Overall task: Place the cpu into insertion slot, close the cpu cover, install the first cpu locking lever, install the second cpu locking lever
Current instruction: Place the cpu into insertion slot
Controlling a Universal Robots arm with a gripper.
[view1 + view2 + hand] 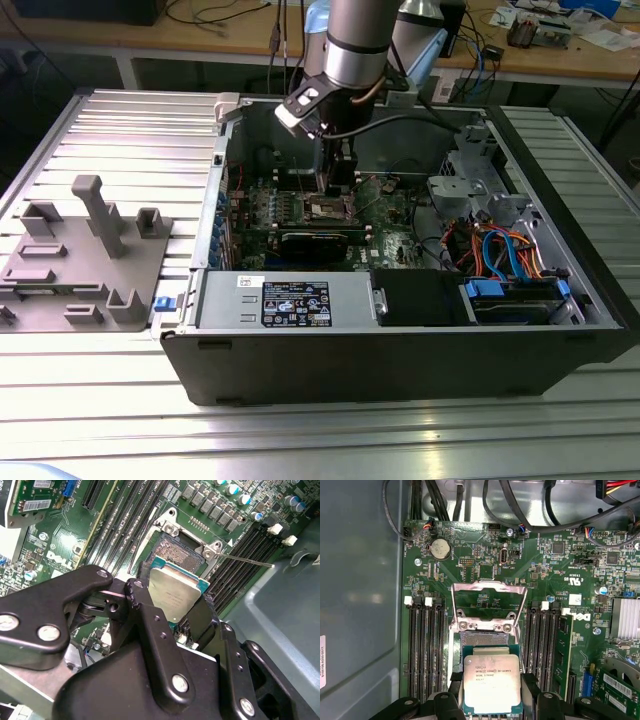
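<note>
Inside the open computer case [400, 340] on the table [120, 120], my pincer [492, 692] is clenched on the cpu [492, 682]. It grips the chip by two opposite edges, I judge to keep it flat with its metal top up and its contacts facing the board. The chip hangs just over the insertion slot [485, 641], overlapping one side of it and, as far as I can tell, not seated. The cpu cover [488, 587] stands flipped up behind the slot, which I take as the reason the contact field lies bare. I count one chip, one slot, one cover with two hinge screws [463, 625], and one locking lever [245, 560] swung aside. There are two banks of memory slots [426, 650], one on each side.
</note>
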